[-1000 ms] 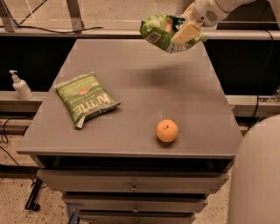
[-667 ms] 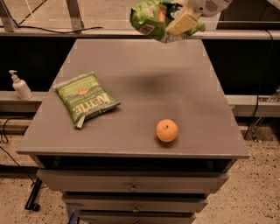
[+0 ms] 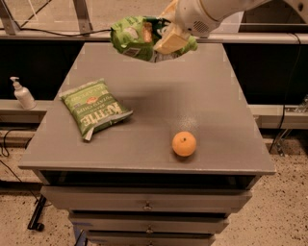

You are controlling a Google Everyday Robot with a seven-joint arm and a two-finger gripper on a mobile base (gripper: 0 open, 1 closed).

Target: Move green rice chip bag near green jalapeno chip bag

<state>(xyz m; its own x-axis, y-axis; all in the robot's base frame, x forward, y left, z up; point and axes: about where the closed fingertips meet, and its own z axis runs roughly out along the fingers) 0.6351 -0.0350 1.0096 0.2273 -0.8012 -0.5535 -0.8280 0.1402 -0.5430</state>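
The pincer (image 3: 167,39) was up in the air over the far part of the grey surface (image 3: 202,96), near its back edge. It was pinching the green rice chip bag (image 3: 130,36) tight. The bag was crumpled and hung above the surface, touching nothing but the pincer. Most of the bag stuck out to the left of the pincer. The white arm (image 3: 209,12) came in from the top right corner.

The green jalapeno chip bag (image 3: 96,108) lay flat on the left side of the surface. It was turned a bit, and its far left corner came close to the left edge. It was well apart from the bag in the air.

An orange (image 3: 184,143) sat close to the front edge, a little right of the middle. It was well apart from both bags.

There was wide open room in the middle of the surface, between the flat bag and the orange. The right side had open room too, all the way to the right edge.

A soap bottle (image 3: 22,94) stood on a low ledge off to the left, not on the surface. Drawers (image 3: 144,205) sat under the front edge.
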